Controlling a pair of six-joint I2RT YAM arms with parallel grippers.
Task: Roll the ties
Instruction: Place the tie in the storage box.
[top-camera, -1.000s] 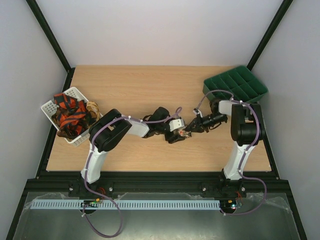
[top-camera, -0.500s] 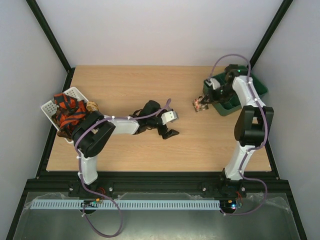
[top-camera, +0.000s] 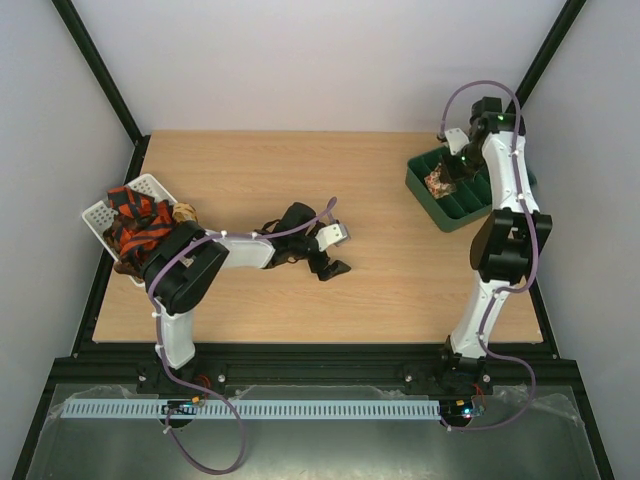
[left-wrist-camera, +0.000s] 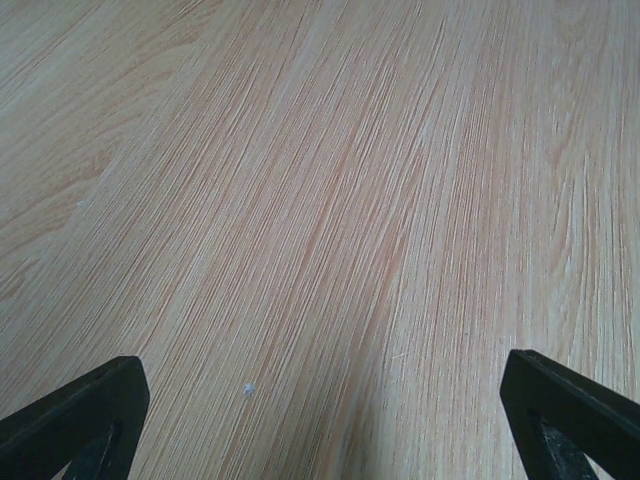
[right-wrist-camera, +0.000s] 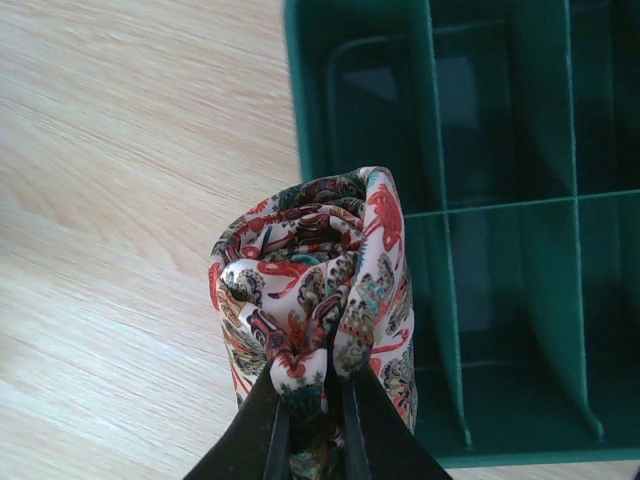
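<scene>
Jaws on the right arm pinch narrow on the bottom of a floral rolled tie (right-wrist-camera: 310, 270), held over the rim of the green tray (right-wrist-camera: 500, 205), partly above the counter (right-wrist-camera: 120, 150). Jaws on the left arm stand wide with nothing between them, over bare wood. If let go here, the roll could catch the rim, tip outside or spring loose, since only its lower edge is gripped. One rolled tie, one tray and one basket (top-camera: 95, 212) are in view; the ties (top-camera: 140, 235) in the basket are too tangled to count.
</scene>
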